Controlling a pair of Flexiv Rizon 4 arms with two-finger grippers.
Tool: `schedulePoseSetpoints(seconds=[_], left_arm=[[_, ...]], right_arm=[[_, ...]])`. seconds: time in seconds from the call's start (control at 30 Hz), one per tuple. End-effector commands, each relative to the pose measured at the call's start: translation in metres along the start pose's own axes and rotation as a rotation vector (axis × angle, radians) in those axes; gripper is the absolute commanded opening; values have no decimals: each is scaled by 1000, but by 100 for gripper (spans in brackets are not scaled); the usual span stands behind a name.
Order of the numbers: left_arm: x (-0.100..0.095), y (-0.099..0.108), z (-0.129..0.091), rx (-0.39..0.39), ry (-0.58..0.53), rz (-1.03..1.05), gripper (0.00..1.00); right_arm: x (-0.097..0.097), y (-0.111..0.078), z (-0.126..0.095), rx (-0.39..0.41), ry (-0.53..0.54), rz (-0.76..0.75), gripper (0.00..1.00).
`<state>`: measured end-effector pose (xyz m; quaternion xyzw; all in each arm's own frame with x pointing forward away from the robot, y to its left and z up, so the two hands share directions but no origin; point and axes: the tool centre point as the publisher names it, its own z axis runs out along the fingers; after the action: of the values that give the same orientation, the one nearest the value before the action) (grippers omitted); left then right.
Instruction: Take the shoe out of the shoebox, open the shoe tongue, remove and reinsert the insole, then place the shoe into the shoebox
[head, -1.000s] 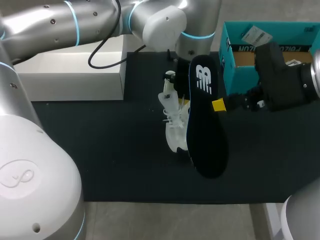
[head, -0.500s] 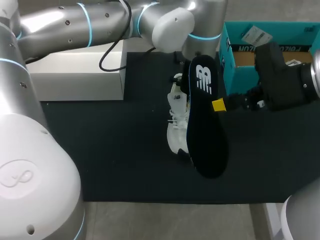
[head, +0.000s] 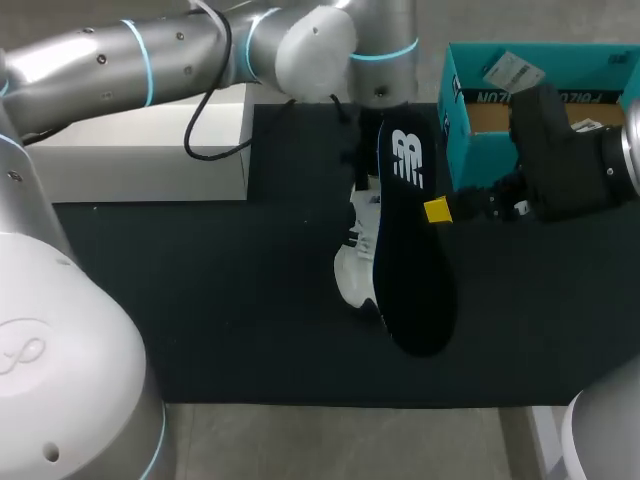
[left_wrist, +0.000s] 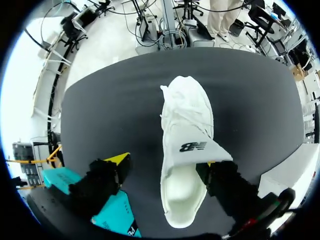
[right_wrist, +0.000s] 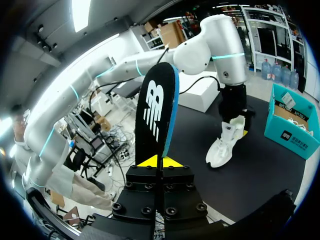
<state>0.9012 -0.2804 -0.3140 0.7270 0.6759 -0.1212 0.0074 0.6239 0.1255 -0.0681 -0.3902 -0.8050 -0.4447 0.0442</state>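
A white shoe (head: 352, 268) lies on the black mat (head: 230, 300), toe toward me; the insole hides part of it in the head view. My left gripper (head: 362, 160) hangs above its heel end. In the left wrist view the shoe (left_wrist: 185, 105) sits below that gripper (left_wrist: 165, 172), whose fingers (left_wrist: 107, 175) are open on either side of the heel, the logo tongue between them. My right gripper (head: 437, 211) is shut on the edge of the black insole (head: 412, 260), held up over the mat. The insole (right_wrist: 155, 115) stands upright in that gripper (right_wrist: 159, 161). The teal shoebox (head: 455, 95) is at the back right.
A white box lid (head: 150, 150) rests at the mat's back left. The shoebox (right_wrist: 290, 125) stands beyond the shoe (right_wrist: 225, 145) in the right wrist view. The mat's front edge (head: 330, 400) runs near me.
My left gripper went from shut to open and let go of the shoe's tongue. The shoe settled slightly to the right. The right arm and insole stayed put.
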Motion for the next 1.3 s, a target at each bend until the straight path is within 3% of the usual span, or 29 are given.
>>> schedulePoseSetpoints(seconds=[0.03, 0.2, 0.4, 0.57, 0.87, 0.93, 1.3], left_arm=[[5, -12, -25, -2, -233, -71, 100], [-8, -19, -67, 16, -456, -122, 100], [-15, -22, -90, 29, -666, -113, 100], [-12, -25, -105, 28, -806, -107, 100], [-11, -26, -125, 44, -943, -52, 100], [-10, -27, -127, 38, -940, -55, 100], [-10, -27, -127, 38, -940, -55, 100]], right_arm=[[-1, 4, 4, 6, 0, 2, 0], [-1, 4, 4, 6, 0, 2, 0], [-1, 4, 4, 6, 0, 2, 0], [-27, 15, -15, -104, -1, 177, 0], [-67, 60, -51, -132, 2, 223, 0], [-79, 68, -56, -131, -52, 252, 0], [-79, 68, -56, -131, -52, 252, 0]])
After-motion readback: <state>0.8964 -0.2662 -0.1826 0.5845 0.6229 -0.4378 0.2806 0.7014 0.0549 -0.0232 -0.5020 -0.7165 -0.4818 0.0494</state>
